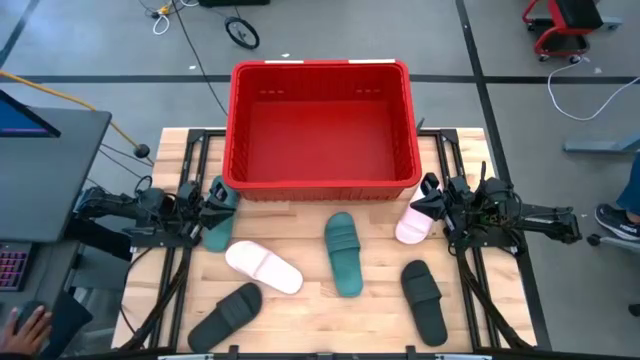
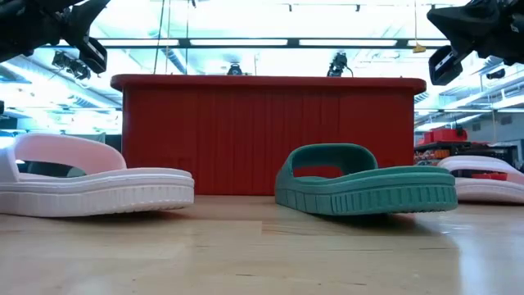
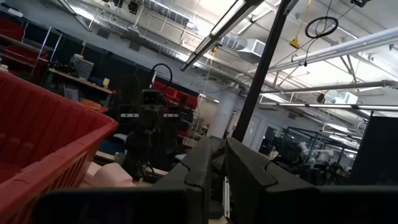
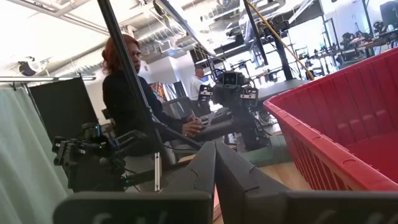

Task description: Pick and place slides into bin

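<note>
Right now L gripper [image 1: 212, 208] and R gripper [image 1: 440, 205] hover w/ L jaws slightly open, R jaws pinched closed, flanking the red bin [image 1: 322, 186]; slides untouched.

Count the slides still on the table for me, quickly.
6, none hidden: dark green by the left claw, pale pink by the right claw, pale pink centre-left, dark green centre, black front left, black front right.

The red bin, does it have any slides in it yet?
Empty. From above, the red bin shows only its bare floor; all six slides lie outside it on the table.
</note>
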Robot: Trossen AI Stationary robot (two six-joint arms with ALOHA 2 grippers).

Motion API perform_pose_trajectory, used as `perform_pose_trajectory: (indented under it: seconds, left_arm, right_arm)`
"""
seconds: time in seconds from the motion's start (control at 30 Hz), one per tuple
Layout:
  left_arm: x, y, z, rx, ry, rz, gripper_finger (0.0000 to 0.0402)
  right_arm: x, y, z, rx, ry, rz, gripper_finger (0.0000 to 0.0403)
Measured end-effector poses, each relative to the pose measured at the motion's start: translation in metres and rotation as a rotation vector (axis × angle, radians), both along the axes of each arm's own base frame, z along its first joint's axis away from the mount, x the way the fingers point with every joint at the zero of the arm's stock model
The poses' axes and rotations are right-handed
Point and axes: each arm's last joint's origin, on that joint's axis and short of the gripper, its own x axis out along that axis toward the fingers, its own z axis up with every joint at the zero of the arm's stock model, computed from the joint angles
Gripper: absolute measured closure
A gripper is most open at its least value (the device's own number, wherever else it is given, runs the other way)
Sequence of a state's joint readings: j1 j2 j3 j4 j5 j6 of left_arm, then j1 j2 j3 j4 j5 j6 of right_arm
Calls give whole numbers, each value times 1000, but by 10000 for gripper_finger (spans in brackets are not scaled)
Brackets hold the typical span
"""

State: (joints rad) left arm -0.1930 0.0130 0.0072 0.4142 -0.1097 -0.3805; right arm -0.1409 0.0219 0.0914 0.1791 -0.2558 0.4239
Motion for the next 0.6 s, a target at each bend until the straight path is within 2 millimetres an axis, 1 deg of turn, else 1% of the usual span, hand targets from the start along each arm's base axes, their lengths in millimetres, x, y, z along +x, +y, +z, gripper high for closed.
perform_pose_trajectory:
  seconds: [0.3,0.6]
  left_arm:
    - [0,0,0,0,0,-1,340]
    - [0,0,0,0,0,0,349]
  right_arm:
    - [0,0,0,0,0,0,389]
    - [0,0,0,0,-1,0,389]
